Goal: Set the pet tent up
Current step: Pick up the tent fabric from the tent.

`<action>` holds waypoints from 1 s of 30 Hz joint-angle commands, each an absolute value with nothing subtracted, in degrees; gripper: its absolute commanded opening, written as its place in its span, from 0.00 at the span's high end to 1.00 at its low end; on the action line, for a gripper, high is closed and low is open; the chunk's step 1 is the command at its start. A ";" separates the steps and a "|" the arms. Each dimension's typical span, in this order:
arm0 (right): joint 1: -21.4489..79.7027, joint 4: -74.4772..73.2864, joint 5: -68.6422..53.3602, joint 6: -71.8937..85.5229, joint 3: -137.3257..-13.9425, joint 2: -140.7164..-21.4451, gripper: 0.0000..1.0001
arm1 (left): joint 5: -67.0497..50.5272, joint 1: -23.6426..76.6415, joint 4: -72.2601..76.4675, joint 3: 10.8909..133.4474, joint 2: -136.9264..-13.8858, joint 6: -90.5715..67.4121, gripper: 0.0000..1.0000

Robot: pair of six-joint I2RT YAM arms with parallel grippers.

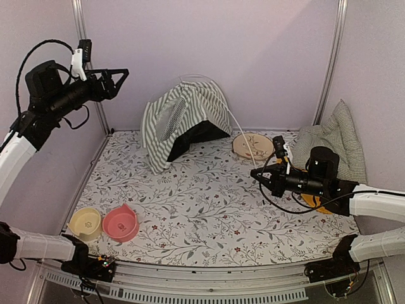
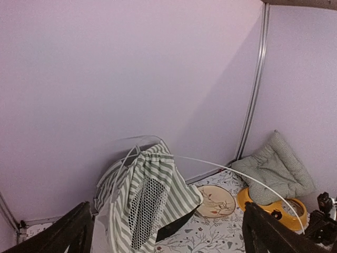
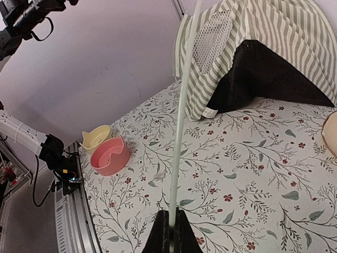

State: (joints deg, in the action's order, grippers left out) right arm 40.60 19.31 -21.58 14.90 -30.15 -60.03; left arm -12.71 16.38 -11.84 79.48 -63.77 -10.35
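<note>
1. I see the tent (image 1: 183, 123) at the back centre of the floral table (image 1: 209, 209). It sags, and its mesh window (image 1: 169, 120) faces front-left.
2. One white pole (image 1: 243, 136) arcs out of the tent top and curves down to the right.
3. My right gripper (image 1: 258, 174) sits low over the table, to the right of the tent. Its fingers are clamped on the lower end of that pole.
4. My left gripper (image 1: 121, 82) is raised high by the left wall, well apart from the tent. Its fingers are spread wide and hold nothing.
5. A cushion (image 1: 335, 142) leans in the back right corner. A tan plate (image 1: 252, 145) lies between it and the tent.
6. An orange bowl (image 1: 313, 201) is partly hidden under my right arm.
7. A pink bowl (image 1: 120, 223) and a yellow bowl (image 1: 85, 223) sit side by side at the front left.
</note>
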 commanded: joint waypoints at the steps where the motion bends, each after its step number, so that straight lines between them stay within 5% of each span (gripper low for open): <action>1: 41.07 27.00 -22.01 15.88 -35.96 -60.71 1.00 | 2.06 29.27 -5.84 69.01 -61.74 -9.08 0.01; 11: 48.64 26.82 -20.81 16.85 -44.88 -67.08 1.00 | 23.12 48.34 20.18 51.31 -73.45 -12.68 0.08; 19: 53.71 27.20 -14.51 19.35 -50.02 -71.83 1.00 | 37.57 50.21 38.86 51.82 -85.57 -10.04 0.09; 30: 57.15 27.05 -9.66 20.96 -52.17 -74.62 1.00 | 45.84 47.97 44.09 57.79 -92.08 -10.18 0.06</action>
State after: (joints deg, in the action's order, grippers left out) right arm 55.94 19.90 -12.82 22.20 -49.04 -74.70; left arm 41.82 49.19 40.03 54.50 -90.13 -10.52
